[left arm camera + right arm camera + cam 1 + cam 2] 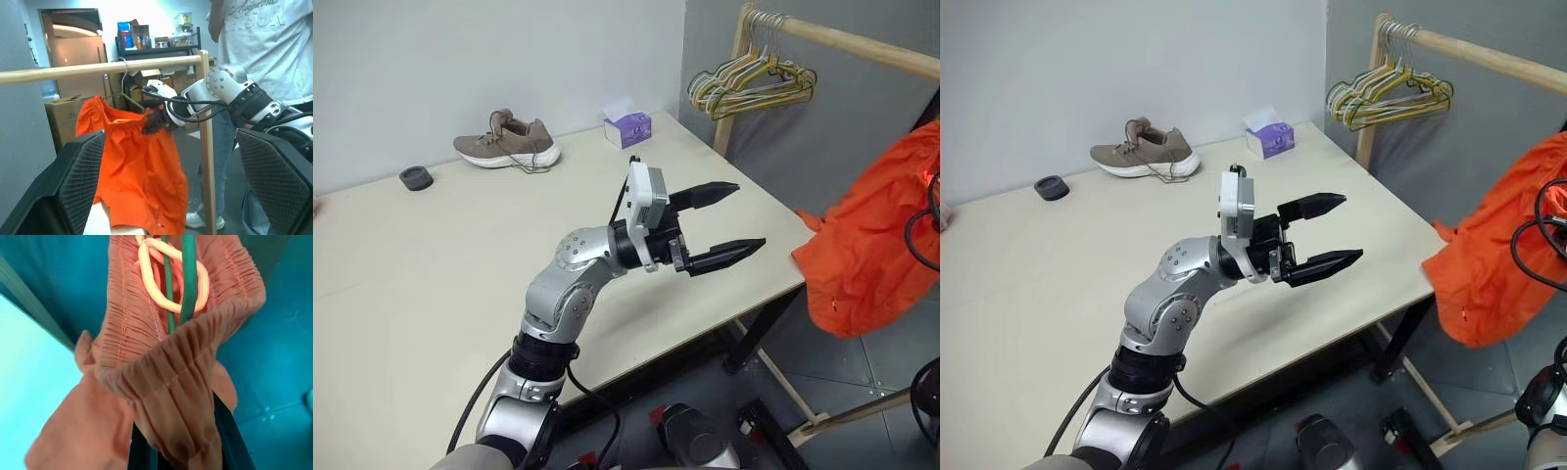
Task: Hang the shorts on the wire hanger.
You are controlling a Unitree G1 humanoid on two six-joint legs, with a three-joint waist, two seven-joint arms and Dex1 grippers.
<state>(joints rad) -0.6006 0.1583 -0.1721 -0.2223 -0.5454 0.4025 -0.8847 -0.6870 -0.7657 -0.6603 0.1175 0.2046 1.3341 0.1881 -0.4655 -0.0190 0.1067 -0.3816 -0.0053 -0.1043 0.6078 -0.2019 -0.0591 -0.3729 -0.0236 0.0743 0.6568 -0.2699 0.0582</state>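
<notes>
Visibly, shorts (142,161) lengthwise downward.

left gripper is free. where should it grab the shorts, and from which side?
Judging by the pose: grip the free waistband edge of the shorts, on the far side from where the right gripper is shut on the band. The gathered elastic there is thick and bunches well. The left gripper is open over the table edge, so come in level from the table side. The wire hanger passes through the waistband; avoid pinching it.

Left gripper (722,224) level, jaws wide apart; right gripper (155,122) apparently clamped tight, arm outstretched.
</notes>
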